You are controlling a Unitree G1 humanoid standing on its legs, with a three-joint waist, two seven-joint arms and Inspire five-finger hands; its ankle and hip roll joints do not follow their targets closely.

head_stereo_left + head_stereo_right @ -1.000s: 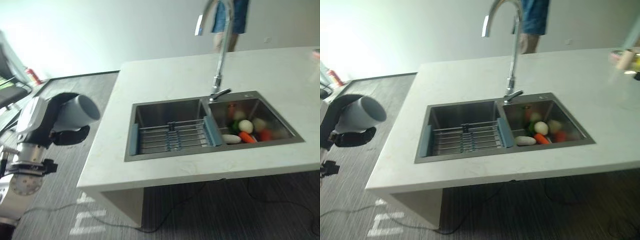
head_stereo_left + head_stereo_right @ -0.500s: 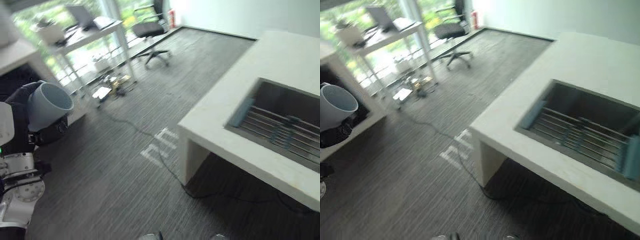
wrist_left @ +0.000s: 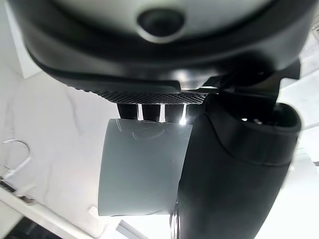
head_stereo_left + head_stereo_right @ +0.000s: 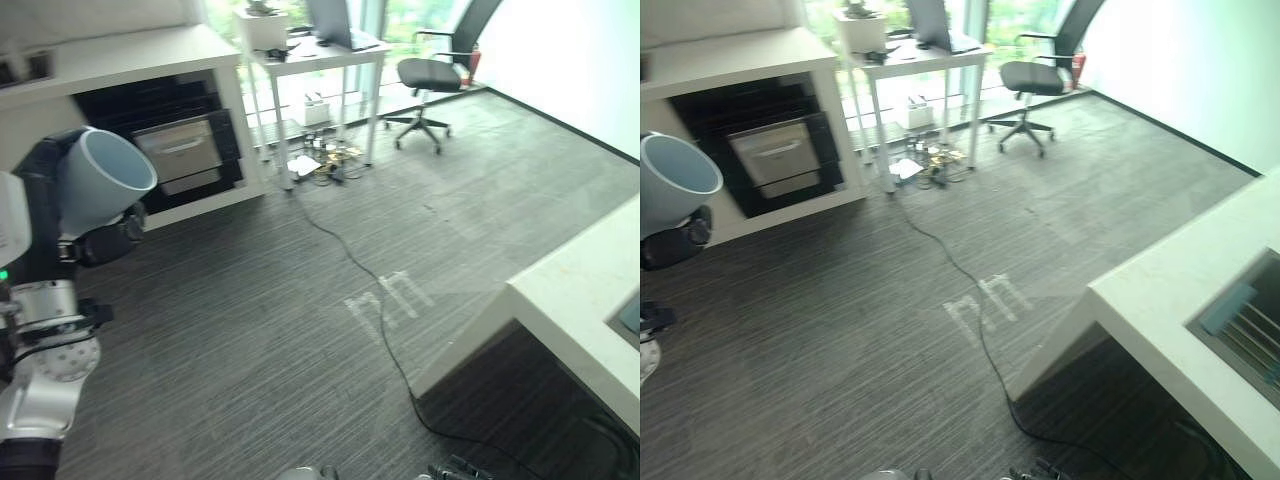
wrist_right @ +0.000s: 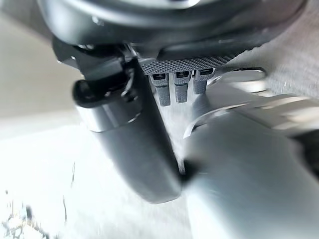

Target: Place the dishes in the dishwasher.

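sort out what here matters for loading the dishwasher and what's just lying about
Job: pale blue cup, held in the left hand; dark appliance in the white cabinet, likely the dishwasher.

Lying about: white desk, office chair, counter with sink rack.

Cup (image 4: 100, 178) partly covered by the left hand (image 4: 95, 243); sink (image 4: 1250, 325) cut off at the frame edge. Right hand (image 5: 134, 134) blurred, fingers open.

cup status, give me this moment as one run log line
left hand: fingers curled round pale blue cup | cup: held up, mouth open | dishwasher: across the floor, not reached | right hand: open
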